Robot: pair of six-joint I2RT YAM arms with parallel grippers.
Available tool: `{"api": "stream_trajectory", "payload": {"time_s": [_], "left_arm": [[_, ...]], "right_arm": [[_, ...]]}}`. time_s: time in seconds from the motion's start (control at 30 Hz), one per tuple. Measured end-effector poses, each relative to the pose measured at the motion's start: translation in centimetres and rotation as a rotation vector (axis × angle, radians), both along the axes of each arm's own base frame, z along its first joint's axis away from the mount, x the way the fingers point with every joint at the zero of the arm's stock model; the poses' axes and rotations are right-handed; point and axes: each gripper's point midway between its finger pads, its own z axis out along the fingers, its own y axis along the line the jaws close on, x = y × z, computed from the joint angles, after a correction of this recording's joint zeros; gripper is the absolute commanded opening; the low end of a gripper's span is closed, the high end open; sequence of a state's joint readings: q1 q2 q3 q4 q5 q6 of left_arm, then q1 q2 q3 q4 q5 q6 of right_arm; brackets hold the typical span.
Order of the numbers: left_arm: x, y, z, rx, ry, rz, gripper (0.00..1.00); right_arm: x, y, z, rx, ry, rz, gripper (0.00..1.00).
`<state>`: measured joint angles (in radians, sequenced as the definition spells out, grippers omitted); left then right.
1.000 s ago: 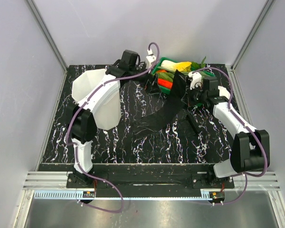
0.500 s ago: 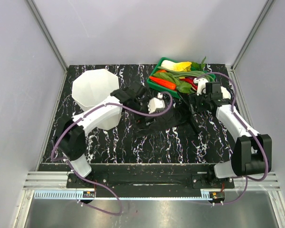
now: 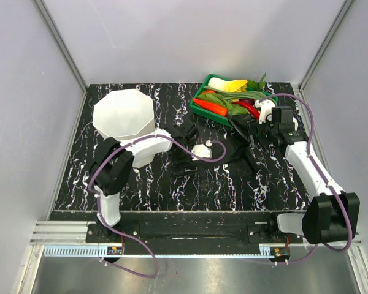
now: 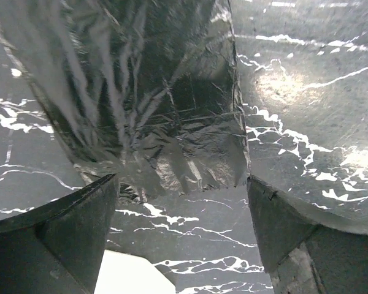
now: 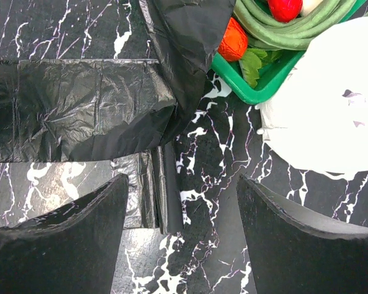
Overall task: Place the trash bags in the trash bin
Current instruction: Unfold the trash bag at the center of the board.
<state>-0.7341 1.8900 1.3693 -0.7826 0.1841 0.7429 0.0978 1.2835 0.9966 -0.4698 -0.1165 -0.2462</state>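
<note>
Black crinkled-film trash bags point(image 4: 153, 104), likely limp, slippery: pinch a raised fold with left gripper point(image 4: 181, 184) or right gripper point(image 5: 183, 180), both agape

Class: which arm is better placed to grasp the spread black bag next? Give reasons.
Probably left: the left end effector hangs open over the trash bag, beside the trash bin; the right end effector sits nearer the green tray.

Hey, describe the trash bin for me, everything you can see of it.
The trash bin is a tall, translucent white plastic container with faceted, many-sided walls that seem to narrow toward the base. It stands upright, mouth open to the top, on the far left of the black marbled table. Its inside looks bare white. The left arm crosses its near wall; whether they touch cannot be told.
</note>
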Motion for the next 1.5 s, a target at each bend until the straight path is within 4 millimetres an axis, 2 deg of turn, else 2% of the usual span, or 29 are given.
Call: {"api": "stream_trajectory", "payload": {"time_s": [0.17,0.23,0.33,0.37,0.53,0.63,0.67,0.83,0.93,1.0,1.07,1.13,1.23,1.33,1.4,1.5], "left_arm": [[-0.4,0.7,-1.8,0.045,0.027,-0.021,0.82],[-0.3,0.8,-2.1,0.050,0.030,-0.028,0.78],[-0.2,0.8,-2.5,0.050,0.027,-0.033,0.66],[-0.1,0.8,-2.6,0.049,0.026,-0.033,0.65],[-0.5,0.9,-2.8,0.051,0.042,-0.032,0.36],[-0.6,0.8,-2.8,0.047,0.045,-0.030,0.06],[-0.6,0.8,-2.8,0.045,0.044,-0.031,0.00],[-0.7,0.6,-2.7,0.034,0.056,-0.024,0.00],[-1.4,0.0,-1.8,-0.005,0.113,-0.013,0.00],[-1.7,-1.2,0.1,-0.058,0.160,-0.006,0.00],[-1.3,-3.0,3.0,-0.147,0.179,0.001,0.00],[-0.7,-5.0,6.7,-0.253,0.186,0.001,0.00],[0.4,-7.7,13.8,-0.445,0.175,-0.001,0.00],[0.8,-8.7,19.0,-0.579,0.186,0.012,0.00],[0.6,-9.0,21.5,-0.640,0.213,0.022,0.00],[0.0,-8.9,22.8,-0.669,0.267,0.044,0.00]], "right_arm": [[-0.6,0.1,0.1,0.004,-0.003,0.006,0.75],[-1.0,0.0,-0.1,0.005,0.001,0.007,0.75],[-1.4,0.0,-0.2,0.005,0.007,0.007,0.75],[-1.5,0.0,-0.1,0.005,0.009,0.007,0.75],[-1.8,0.2,0.4,0.015,-0.001,0.016,0.75],[-2.2,0.4,0.3,0.025,0.011,0.029,0.75],[-2.3,0.6,0.2,0.029,0.018,0.035,0.75],[-3.0,2.1,0.2,0.081,0.044,0.113,0.76],[-3.3,3.5,0.2,0.137,0.060,0.174,0.78],[-3.6,4.4,0.3,0.174,0.068,0.221,0.79],[-4.0,5.5,0.6,0.220,0.069,0.283,0.80],[-4.4,6.5,1.0,0.259,0.065,0.333,0.80],[-5.0,7.9,1.9,0.323,0.058,0.412,0.84],[-5.6,9.2,3.6,0.385,0.035,0.492,0.89],[-5.7,9.8,5.1,0.410,0.007,0.530,0.89],[-5.3,10.2,7.4,0.415,-0.052,0.568,0.90]]}}
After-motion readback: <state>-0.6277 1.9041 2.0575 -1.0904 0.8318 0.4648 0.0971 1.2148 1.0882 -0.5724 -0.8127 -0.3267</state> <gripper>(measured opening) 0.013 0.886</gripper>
